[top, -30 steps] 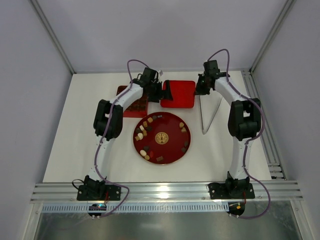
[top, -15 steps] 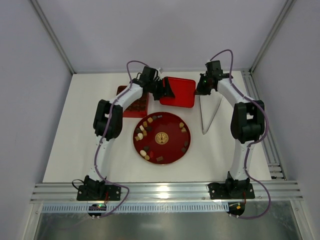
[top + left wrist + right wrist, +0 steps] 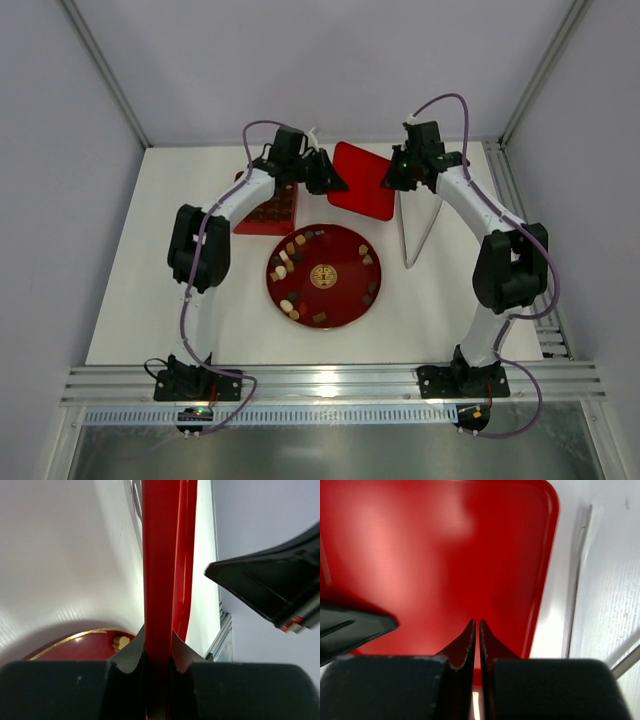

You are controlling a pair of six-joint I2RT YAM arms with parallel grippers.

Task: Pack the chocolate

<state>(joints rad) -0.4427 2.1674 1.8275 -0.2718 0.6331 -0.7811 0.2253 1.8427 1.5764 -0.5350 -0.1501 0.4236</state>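
Your chocolate (image 3: 288, 258) lies flat on the round red plate (image 3: 345, 297) mid-counter (image 3: 150, 280), most pieces arcing along its left rim. Beyond, the left fingers (image 3: 330, 181) pinch the tilted red lid (image 3: 362, 182) by its edge. The right fingers (image 3: 392, 179) are pressed together at its right side, and they do not hold it. The grid box (image 3: 270, 212) sits far left, with bare counter flanking the plate.

Chocolate (image 3: 285, 262) sits loose on the red plate (image 3: 340, 300): dark, tan and cream bites crowd its left rim, a few lie scattered right and near, and dark pieces sit in the red box (image 3: 248, 224).
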